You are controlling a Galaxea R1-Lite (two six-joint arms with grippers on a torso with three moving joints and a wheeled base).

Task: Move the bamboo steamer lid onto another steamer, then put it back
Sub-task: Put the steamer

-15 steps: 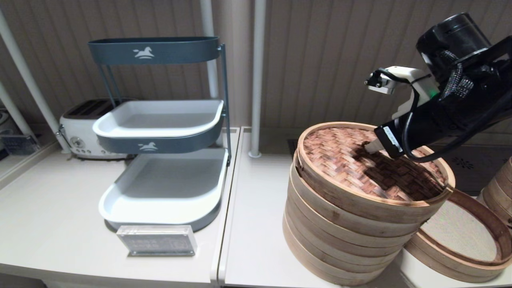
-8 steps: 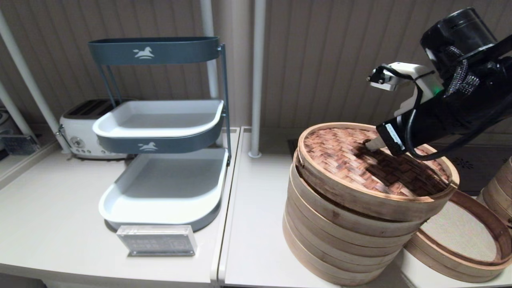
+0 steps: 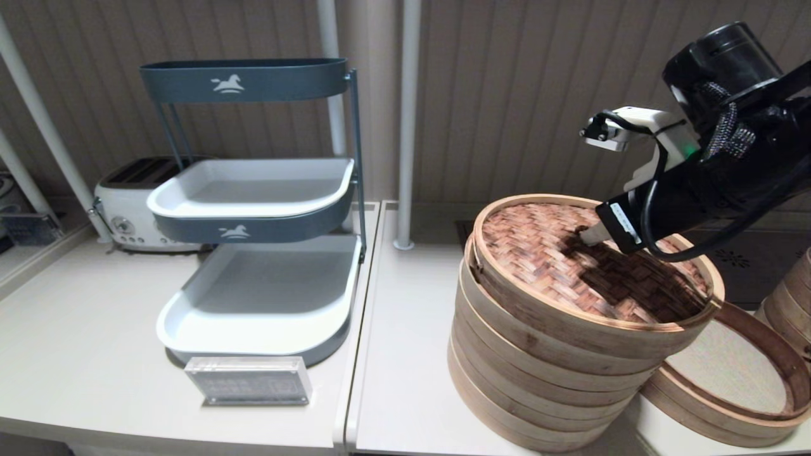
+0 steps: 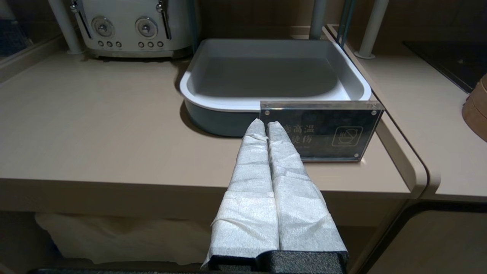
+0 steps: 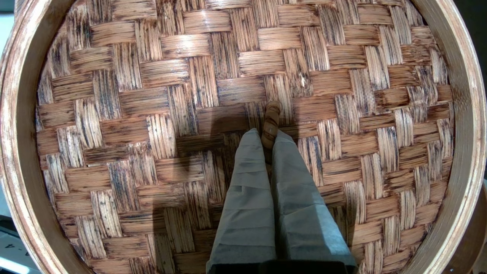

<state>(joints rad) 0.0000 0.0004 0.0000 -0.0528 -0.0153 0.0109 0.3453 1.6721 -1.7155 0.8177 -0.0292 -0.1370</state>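
Five or so pale tiers make up the tall steamer (image 3: 538, 386) at lower right of the head view; the bamboo steamer lid (image 3: 570, 266) sits tilted on it. Right end effector (image 5: 268, 139) is clenched on the lid's centre loop (image 5: 271, 121). Beside it, a low steamer (image 3: 760, 405) seemingly holds only a liner. Left end effector (image 4: 266, 127), closed, hangs before the table (image 4: 95, 125).
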